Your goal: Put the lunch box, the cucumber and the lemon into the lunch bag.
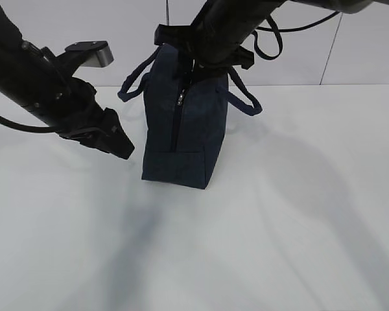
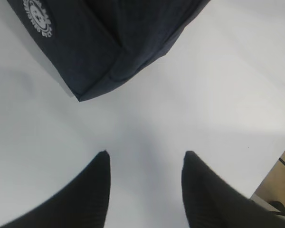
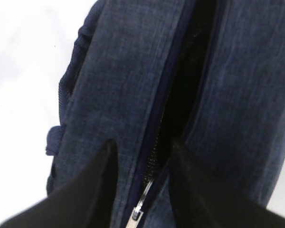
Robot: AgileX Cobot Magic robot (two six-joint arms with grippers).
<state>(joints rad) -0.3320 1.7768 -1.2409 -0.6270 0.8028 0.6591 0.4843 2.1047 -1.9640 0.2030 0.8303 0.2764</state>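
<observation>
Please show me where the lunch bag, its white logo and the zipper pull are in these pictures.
lunch bag (image 1: 198, 129): exterior view, on its dark side panel.
white logo (image 2: 38, 16): left wrist view, on the round print.
zipper pull (image 3: 137, 209): right wrist view, on the metal tab.

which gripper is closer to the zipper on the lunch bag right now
Right. The right gripper sits at the top of the lunch bag, its fingers straddling the zipper. The left gripper hangs open over bare table beside the bag's lower corner.

lunch bag (image 1: 185, 129) upright mid-table (image 1: 298, 227), left gripper (image 1: 120, 144) just beside its left, right gripper (image 3: 142, 161) over its top
</observation>
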